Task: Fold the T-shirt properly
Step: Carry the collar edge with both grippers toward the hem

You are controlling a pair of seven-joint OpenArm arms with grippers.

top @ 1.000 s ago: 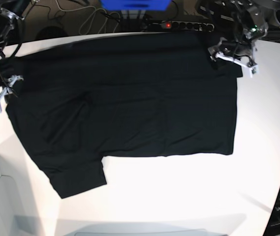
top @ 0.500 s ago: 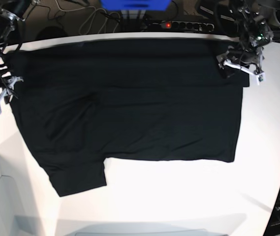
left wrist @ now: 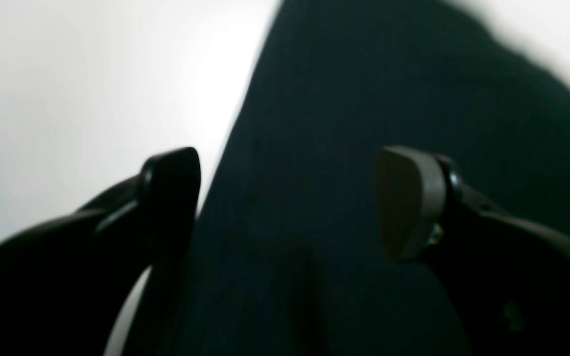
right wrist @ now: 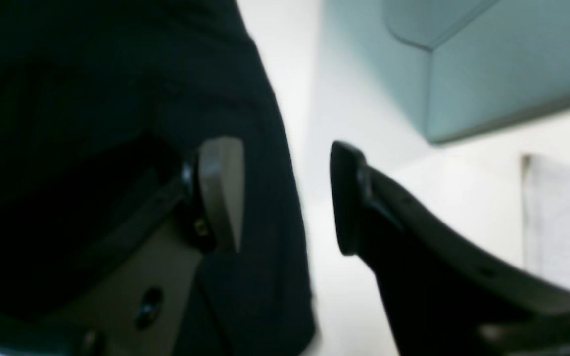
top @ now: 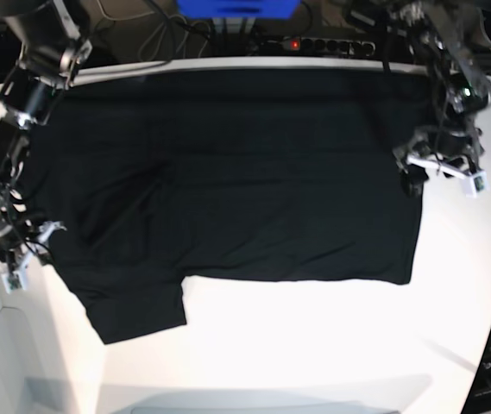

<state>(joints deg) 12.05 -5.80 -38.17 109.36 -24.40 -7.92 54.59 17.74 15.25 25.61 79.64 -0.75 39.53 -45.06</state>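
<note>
A: Both grippers slid down the T-shirt's (top: 228, 172) side edges since before?
B: Yes. Left gripper (top: 439, 168) spread wide, right gripper (top: 21, 250) parted, neither gripping; shirt flat on white table (top: 314, 345).

Base cam: high above, looks down on whole table (top: 314, 345), far edge at top. L wrist cam: v. close, aimed past left end effector (left wrist: 290, 202) at T-shirt (left wrist: 364, 99) by table's right edge. R wrist cam: same closeness, right end effector (right wrist: 285, 198), left edge. All share the shirt.
</note>
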